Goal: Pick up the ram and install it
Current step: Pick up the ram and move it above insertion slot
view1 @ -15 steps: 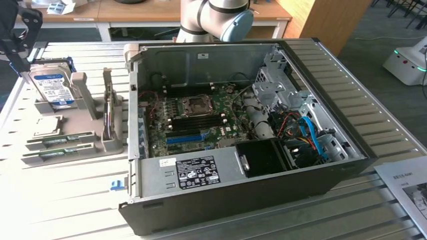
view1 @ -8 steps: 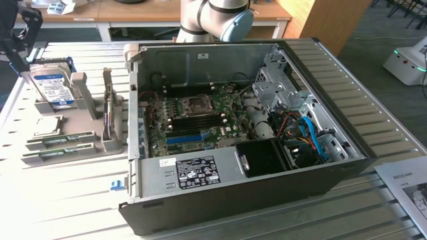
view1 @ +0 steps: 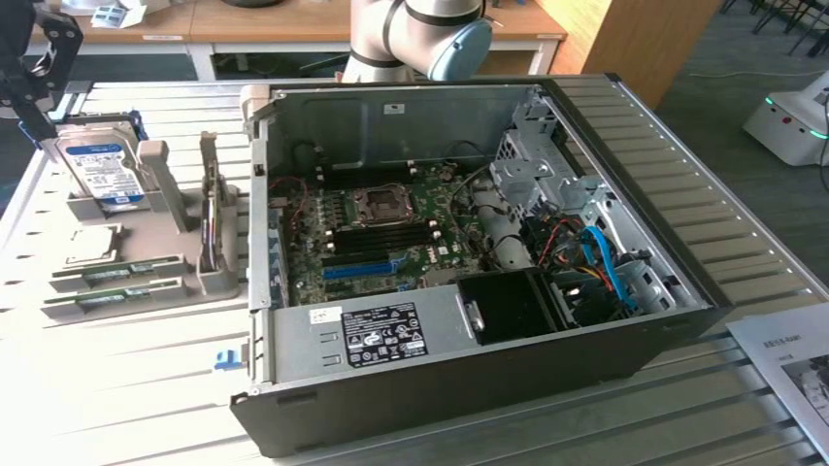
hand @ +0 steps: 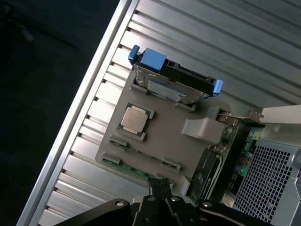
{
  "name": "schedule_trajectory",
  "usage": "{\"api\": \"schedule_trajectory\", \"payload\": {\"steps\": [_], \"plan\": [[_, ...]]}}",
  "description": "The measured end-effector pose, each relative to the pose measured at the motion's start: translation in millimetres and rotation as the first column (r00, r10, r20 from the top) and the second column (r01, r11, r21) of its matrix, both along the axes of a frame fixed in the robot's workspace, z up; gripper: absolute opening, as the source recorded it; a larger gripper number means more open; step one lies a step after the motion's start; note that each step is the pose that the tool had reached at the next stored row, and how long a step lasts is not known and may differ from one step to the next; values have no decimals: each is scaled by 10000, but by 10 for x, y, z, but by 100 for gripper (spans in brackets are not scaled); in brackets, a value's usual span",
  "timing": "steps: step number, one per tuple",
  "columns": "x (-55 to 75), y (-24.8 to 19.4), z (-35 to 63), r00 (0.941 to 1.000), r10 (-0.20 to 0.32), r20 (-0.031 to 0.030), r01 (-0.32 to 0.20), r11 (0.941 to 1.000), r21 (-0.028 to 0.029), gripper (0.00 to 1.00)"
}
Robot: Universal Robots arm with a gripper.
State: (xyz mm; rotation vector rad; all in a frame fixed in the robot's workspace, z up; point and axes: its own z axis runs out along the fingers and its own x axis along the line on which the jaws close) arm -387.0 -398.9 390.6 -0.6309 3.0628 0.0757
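Observation:
Two green ram sticks (view1: pixel 126 270) lie flat in slots at the front of a grey holder (view1: pixel 169 209) on the exterior view's left, beside the open computer case (view1: pixel 453 369). In the wrist view a ram (hand: pixel 134 168) shows as a green strip along the holder's (hand: pixel 164 132) edge. My gripper (hand: pixel 160 184) hangs well above that edge with its dark fingers together and nothing between them. The exterior view has the gripper (view1: pixel 39 107) at the far left, over the hard drive. The motherboard (view1: pixel 388 228) lies exposed inside the case.
The holder also carries a blue-labelled hard drive (view1: pixel 104 165), a square processor (hand: pixel 135 121) and an upright card (view1: pixel 210 209). The slatted metal table (view1: pixel 130 388) ends close behind the holder at an edge (hand: pixel 84 108). A paper sheet (view1: pixel 790 359) lies at the exterior view's right.

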Motion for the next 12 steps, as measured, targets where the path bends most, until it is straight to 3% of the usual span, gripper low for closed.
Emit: {"api": "schedule_trajectory", "payload": {"steps": [6,12], "plan": [[0,0,0,9961,881,-1,-881,9961,0,13],[0,0,0,9840,1781,-1,-1781,9840,0,13]]}}
